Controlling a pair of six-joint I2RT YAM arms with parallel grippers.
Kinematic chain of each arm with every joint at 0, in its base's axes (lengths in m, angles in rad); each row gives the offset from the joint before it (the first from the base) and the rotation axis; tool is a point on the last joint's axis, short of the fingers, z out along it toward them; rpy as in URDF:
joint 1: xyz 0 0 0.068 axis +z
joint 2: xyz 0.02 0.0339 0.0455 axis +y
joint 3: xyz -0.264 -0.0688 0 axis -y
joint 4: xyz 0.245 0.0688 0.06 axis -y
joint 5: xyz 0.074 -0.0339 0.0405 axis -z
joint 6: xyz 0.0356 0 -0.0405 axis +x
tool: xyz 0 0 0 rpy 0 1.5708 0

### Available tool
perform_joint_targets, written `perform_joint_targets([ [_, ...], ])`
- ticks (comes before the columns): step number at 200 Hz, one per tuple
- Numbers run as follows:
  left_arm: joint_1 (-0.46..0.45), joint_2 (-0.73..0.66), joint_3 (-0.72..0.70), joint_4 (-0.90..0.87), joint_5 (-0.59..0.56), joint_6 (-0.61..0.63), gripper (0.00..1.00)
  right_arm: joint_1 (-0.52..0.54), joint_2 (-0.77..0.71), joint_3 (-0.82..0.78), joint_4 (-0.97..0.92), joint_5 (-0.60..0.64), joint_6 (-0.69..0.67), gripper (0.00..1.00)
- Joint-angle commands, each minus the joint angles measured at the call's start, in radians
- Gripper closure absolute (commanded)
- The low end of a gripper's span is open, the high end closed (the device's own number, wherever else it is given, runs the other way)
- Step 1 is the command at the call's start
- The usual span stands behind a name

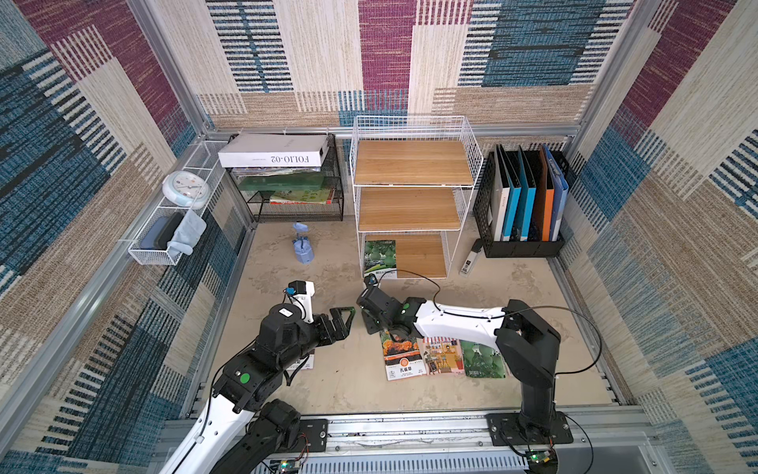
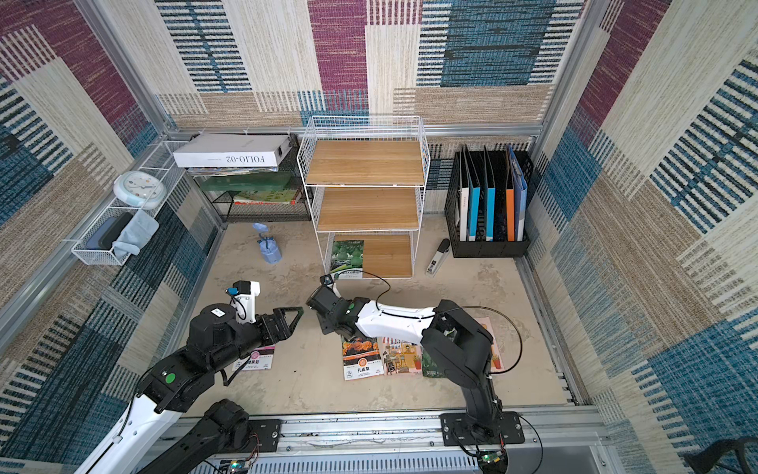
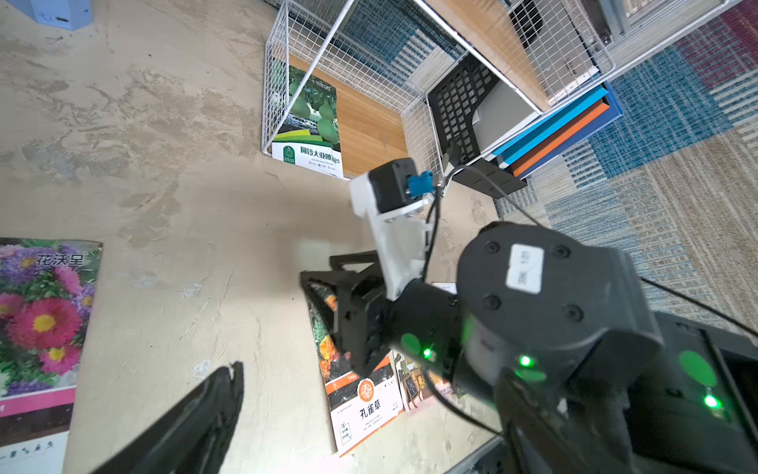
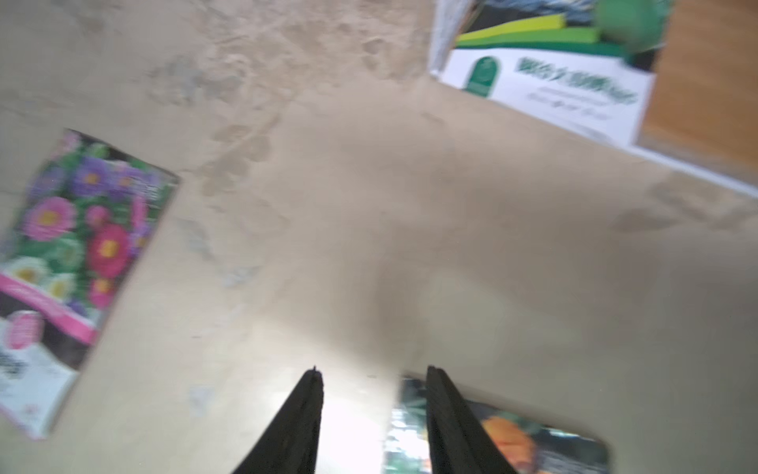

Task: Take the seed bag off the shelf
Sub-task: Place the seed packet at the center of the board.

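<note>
green seed bag point(image 1: 380, 258) lies on the shelf point(image 1: 414, 164)'s lowest board, left side. right gripper point(image 4: 373, 369) nearby, jaws apart, empty; left gripper point(image 1: 346, 322) wide open.

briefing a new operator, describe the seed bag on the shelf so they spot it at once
Find the white wire shelf with three wooden boards at the back. On its lowest board lies the seed bag, dark green with pale gourds. It is the only packet on the shelf; the other packets lie on the table.
</note>
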Motion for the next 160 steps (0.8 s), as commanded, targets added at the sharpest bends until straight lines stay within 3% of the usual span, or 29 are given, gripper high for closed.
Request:
perform_joint_targets([
  [1, 0.001, -0.001, -0.011, 0.057, 0.026, -0.01, 0.01, -0.074, -0.041, -0.067, 0.004, 0.088, -0.248, 0.55],
  [42, 0.003, 0.01, -0.021, 0.052, 0.009, -0.024, 0.01, -0.218, -0.126, -0.176, 0.204, 0.023, -0.485, 0.54],
  [99, 0.003, 0.097, 0.037, -0.05, -0.011, -0.035, 0.0, -0.23, -0.049, -0.225, 0.506, -0.02, -1.018, 0.4],
  [160, 0.003, 0.112, 0.043, -0.077, -0.028, -0.034, 0.01, -0.259, 0.103, -0.09, 0.533, -0.044, -1.205, 0.34],
])
